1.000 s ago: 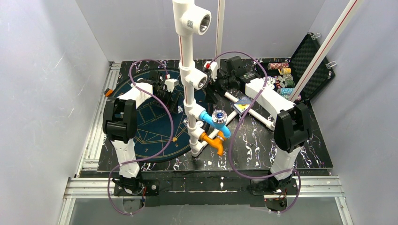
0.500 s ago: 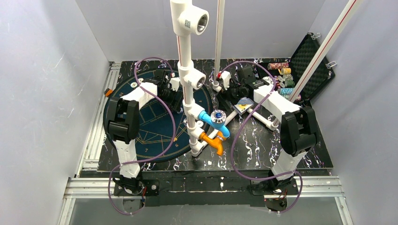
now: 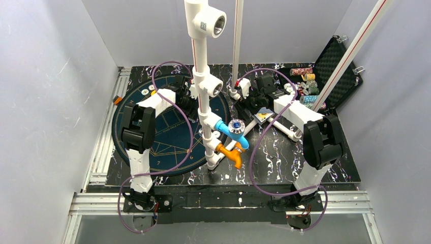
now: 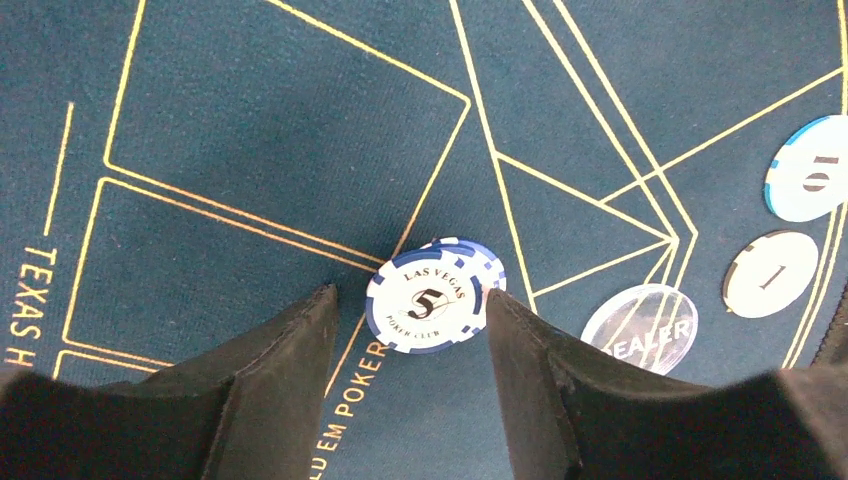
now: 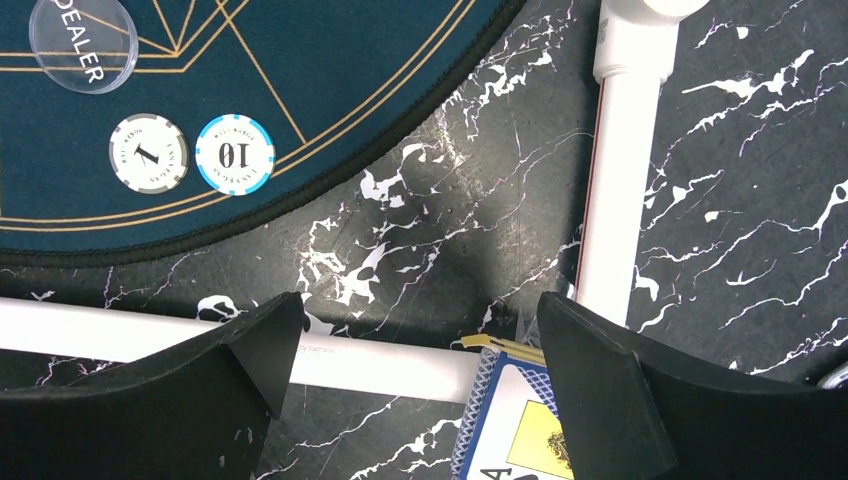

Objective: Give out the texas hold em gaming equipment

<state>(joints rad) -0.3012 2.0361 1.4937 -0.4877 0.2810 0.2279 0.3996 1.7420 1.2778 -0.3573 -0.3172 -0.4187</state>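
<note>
**Left end effector straddling blue chips on the felt, right one open over the cards**

The left end effector (image 4: 410, 298) is open, fingers pointing down at the felt mat (image 4: 250, 120). They bracket the blue 5 chips (image 4: 432, 297), two chips stacked slightly offset. The right-hand finger is touching or just beside the stack's edge, and the other has a clear gap, so nothing is clamped. The stack lies flat on a gold line near the mat's middle, which looks like a pot or bet spot. I can't tell whether this is a grasp or a release.

The dealer button (image 4: 640, 328), 1 chip (image 4: 770, 274) and 10 chip (image 4: 812, 182) sit near the mat rim, well apart from the stack, and they look like one seat's set-out. The left arm reaches forward over the mat, wrist bent down.

The right end effector (image 5: 420, 305) is wide open and holds nothing. It hangs over the marble counter (image 5: 740, 250) just off the mat edge, beside the white pipe (image 5: 625, 180). The card deck (image 5: 510, 420) is directly below, partly hidden by a finger. It is probably the next pick.

More chips remain in the case (image 3: 305, 84) at far right, so distribution is partly done.
</note>
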